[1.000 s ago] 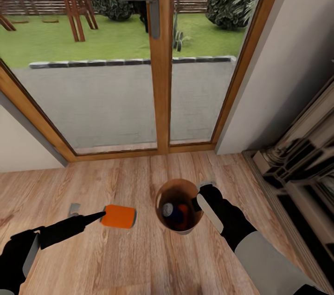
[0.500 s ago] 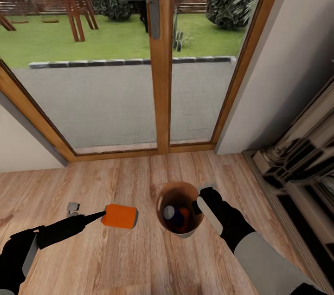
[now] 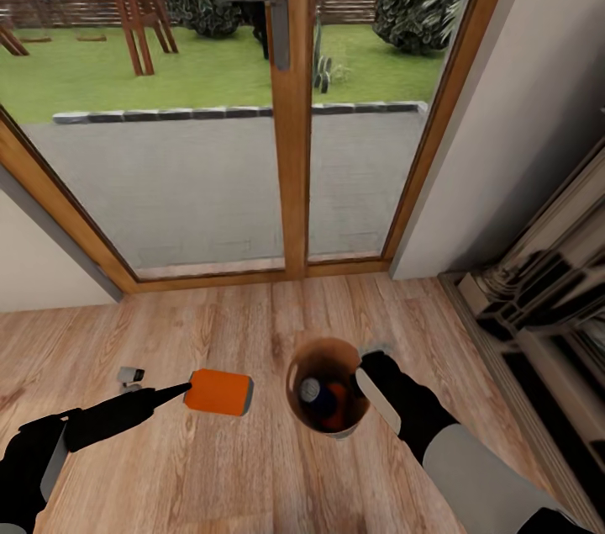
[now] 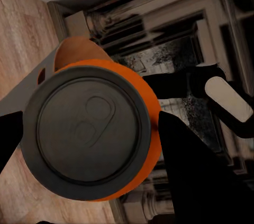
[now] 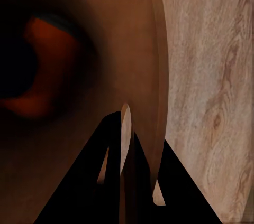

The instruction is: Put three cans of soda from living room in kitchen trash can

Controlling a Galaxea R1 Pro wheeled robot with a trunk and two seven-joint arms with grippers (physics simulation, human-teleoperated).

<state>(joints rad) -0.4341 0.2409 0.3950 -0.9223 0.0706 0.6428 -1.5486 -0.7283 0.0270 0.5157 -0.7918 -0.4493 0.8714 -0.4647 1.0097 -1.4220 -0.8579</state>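
Two cans lie inside the bin (image 3: 340, 426), and a third hangs outside it in our left gripper (image 3: 186, 389). In the head view we see the orange can (image 3: 218, 392) held on its side above the wood floor (image 3: 252, 483), its silver end toward the bin, with the gripper's dark fingers closed on its left end. The can sits just left of the bin, apart from it, with a strip of floor showing between them. In the left wrist view the same can (image 4: 90, 134) faces us end-on, its grey lid and pull tab plain, a dark finger (image 4: 198, 176) pressed along one side; past it we see the bin's copper inner wall (image 4: 74, 55) and our right arm in front of the dark fireplace (image 4: 174, 39).

Our right gripper (image 3: 366, 366) clamps the bin's rim on its right side, one finger outside the wall and one inside, as the right wrist view shows: the thin rim (image 5: 126, 145) runs between the two dark fingers (image 5: 90, 187). Down in the bin that view shows an orange can (image 5: 45, 65) in shadow. From the head we make out a blue can (image 3: 313, 393) with a silver top and an orange one (image 3: 343, 401) beside it on the bin's bottom.

The bin is held near us, in front of the glass doors (image 3: 210, 139), whose wooden frame stands on the far side. A small grey thing shows just beyond our left arm; we cannot tell what it is.
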